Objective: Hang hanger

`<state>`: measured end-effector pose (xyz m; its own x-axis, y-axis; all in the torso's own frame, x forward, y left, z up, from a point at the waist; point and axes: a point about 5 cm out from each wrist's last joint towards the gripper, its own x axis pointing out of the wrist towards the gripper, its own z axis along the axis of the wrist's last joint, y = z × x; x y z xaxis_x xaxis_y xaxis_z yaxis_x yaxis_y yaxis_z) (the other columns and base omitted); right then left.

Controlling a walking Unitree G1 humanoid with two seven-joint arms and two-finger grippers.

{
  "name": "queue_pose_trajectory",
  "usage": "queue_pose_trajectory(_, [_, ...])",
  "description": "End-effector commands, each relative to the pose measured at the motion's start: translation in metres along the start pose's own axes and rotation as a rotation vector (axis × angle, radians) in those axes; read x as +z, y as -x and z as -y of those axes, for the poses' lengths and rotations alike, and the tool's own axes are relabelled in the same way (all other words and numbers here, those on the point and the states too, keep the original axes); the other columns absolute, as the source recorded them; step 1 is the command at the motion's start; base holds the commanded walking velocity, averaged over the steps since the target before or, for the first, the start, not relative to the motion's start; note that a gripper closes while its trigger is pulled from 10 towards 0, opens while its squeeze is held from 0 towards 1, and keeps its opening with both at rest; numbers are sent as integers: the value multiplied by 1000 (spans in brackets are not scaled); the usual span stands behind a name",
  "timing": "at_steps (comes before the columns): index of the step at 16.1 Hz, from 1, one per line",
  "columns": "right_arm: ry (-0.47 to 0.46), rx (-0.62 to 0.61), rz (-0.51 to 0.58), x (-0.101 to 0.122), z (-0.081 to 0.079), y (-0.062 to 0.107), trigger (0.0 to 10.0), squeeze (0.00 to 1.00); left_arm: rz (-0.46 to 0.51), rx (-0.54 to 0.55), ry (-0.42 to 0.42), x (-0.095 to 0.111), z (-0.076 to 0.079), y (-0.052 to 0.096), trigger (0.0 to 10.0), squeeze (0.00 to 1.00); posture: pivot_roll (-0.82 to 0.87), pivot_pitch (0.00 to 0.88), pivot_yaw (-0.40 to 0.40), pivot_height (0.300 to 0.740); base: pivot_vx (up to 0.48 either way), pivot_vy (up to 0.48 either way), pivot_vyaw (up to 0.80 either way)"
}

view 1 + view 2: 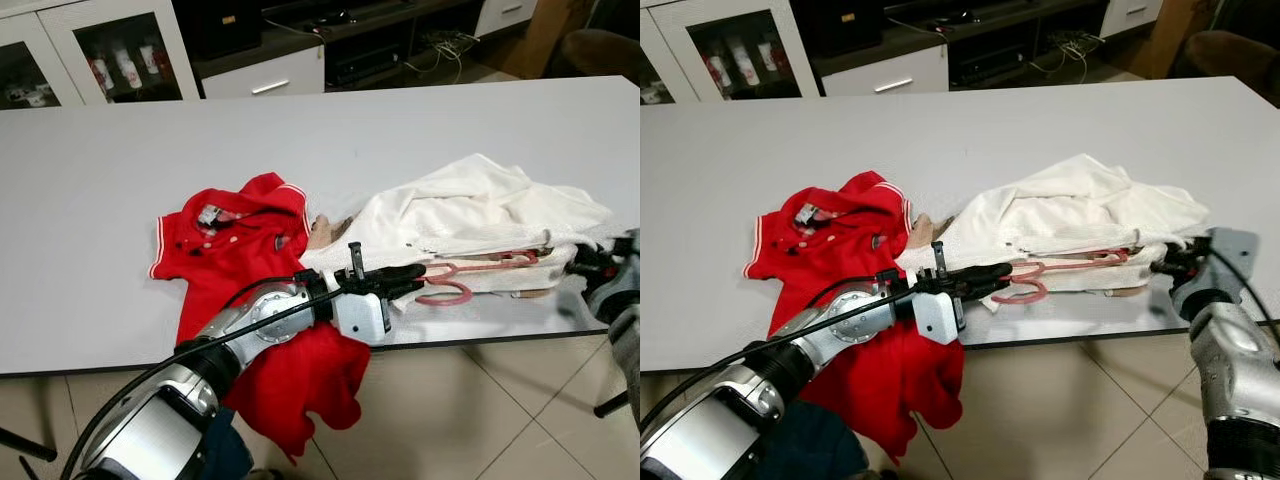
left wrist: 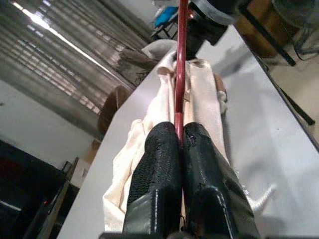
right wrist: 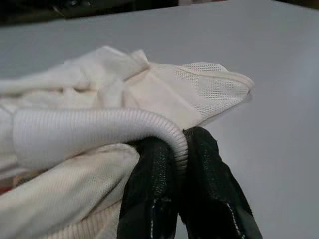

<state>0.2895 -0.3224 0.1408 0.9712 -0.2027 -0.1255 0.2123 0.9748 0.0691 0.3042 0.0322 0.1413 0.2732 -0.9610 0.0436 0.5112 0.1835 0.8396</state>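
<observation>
With the left hand [image 1: 418, 272] pinching shut on the pink hanger [image 1: 470, 268] near the surface's [image 1: 100, 200] front edge and the right hand [image 1: 1170, 262] clamping the white shirt's [image 1: 480, 205] ribbed hem, both should be pulling apart gently, keeping the hanger level.

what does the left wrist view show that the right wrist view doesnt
Left wrist view: the left gripper shut on the pink hanger, whose rod runs away over the cloth.

Right wrist view: the right gripper pinching the ribbed hem of the white shirt.

Both: the white shirt lying on the grey table, seen past a pair of closed black fingers.
</observation>
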Motion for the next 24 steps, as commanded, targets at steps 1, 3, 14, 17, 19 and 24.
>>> queue_pose_trajectory(1, [-22, -150, 33, 16, 38, 9, 0, 0, -52, -8, -35, -10, -5, 23, 0, 0, -10, 86, 55, 740, 0, 0, 0])
queue_pose_trajectory(3, [-6, -52, 115, 42, 23, 6, 0, 0, -59, -30, -34, -12, -2, 25, 0, 0, -13, 85, 56, 740, 0, 0, 0])
queue_pose_trajectory(14, [-15, -296, -3, -3, 68, 9, 0, 0, -19, 304, 219, -14, -39, 35, 0, 0, 7, 73, 42, 740, 0, 0, 0])
queue_pose_trajectory(17, [11, -226, -44, -19, 54, 5, 0, 0, 14, 339, 259, -11, -44, 34, 0, 0, 12, 70, 40, 740, 0, 0, 0])
queue_pose_trajectory(19, [34, -326, 18, -16, 69, 10, 0, 0, 19, 314, 244, -11, -45, 37, 0, 0, 23, 67, 42, 740, 0, 0, 0])
queue_pose_trajectory(24, [-64, -386, 106, 7, 89, 12, 0, 0, 4, 327, 291, -16, -46, 46, 0, 0, 14, 62, 44, 740, 0, 0, 0])
